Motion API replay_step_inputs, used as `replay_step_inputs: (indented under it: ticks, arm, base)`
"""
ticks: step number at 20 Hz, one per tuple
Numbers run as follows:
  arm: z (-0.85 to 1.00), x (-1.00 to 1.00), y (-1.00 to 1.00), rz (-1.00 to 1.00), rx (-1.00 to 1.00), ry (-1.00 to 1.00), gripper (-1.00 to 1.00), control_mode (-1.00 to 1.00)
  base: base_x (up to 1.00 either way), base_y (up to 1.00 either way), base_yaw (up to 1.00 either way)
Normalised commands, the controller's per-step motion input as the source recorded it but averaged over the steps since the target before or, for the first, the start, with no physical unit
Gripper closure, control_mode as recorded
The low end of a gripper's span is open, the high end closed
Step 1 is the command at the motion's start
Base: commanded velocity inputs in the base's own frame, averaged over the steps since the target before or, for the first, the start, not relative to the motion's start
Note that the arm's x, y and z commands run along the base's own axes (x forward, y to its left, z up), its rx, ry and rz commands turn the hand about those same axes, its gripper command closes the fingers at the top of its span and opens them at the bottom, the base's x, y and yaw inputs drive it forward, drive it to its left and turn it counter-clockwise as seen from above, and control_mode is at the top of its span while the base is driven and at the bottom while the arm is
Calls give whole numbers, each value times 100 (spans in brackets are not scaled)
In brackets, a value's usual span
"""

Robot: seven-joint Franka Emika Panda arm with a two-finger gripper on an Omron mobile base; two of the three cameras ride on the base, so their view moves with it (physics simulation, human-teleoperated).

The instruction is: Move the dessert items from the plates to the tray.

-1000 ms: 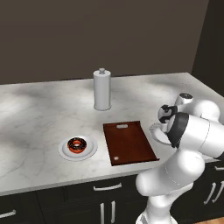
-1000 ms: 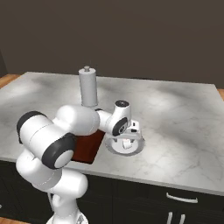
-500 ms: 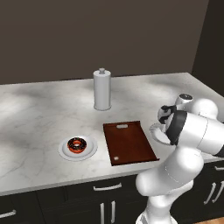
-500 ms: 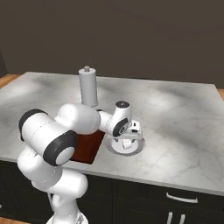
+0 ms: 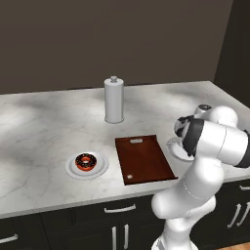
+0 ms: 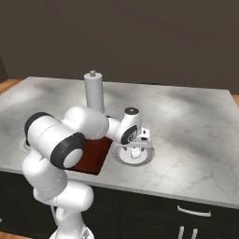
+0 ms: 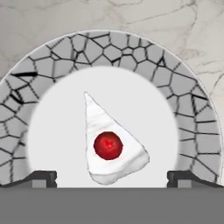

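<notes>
- My elbow and forearm have shifted since a second ago, but my gripper is staying over the right-hand plate [image 6: 135, 158], and the donut, tray and canister are sitting where they were.
- My gripper [image 7: 112, 177] is hanging just above that plate, pointing down at it; fingers are spread wide, released, holding nothing. Finger tips [image 7: 37, 178] are showing at 7 and 5 o'clock in the hand view, one on each side of the cake piece, neither touching it.
- The cake piece [image 7: 112, 142], a white wedge with a red dot on top, is lying flat at the centre of the plate [image 7: 131, 52], tip pointing to about 11 o'clock in the hand view. The plate rim is showing a grey cracked-mosaic pattern.
- In the left base view my forearm is covering most of that plate [image 5: 175, 149]; it is sitting just beside the tray at the tray's 3 o'clock.
- The tray [image 5: 144, 158] is lying flat on the marble counter [image 5: 44, 132], handle slot at its 12 o'clock end, a small pale spot near its 7 o'clock corner.
- The donut [image 5: 86, 161] is resting centred on the other plate [image 5: 87, 165], at the tray's 9 o'clock, near but apart from it.
- The grey canister [image 5: 114, 100] is standing upright beyond the tray, at about its 11 o'clock.
</notes>
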Motion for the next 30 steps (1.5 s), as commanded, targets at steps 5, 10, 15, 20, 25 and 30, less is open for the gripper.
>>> replay_step_inputs:
  ticks: [5,10,15,20,25,30]
  arm:
    - [-17,6,0,0,0,0,-100,-100]
    - [-18,10,0,0,0,0,-100,-100]
    - [-17,6,0,0,0,0,-100,-100]
    - [-20,2,0,0,0,0,-100,-100]
    - [-2,0,0,0,0,0,100,-100]
    - [-2,0,0,0,0,0,100,-100]
  base:
    - [0,0,0]
    - [0,0,0]
    - [0,0,0]
    - [0,0,0]
    - [0,0,0]
    - [0,0,0]
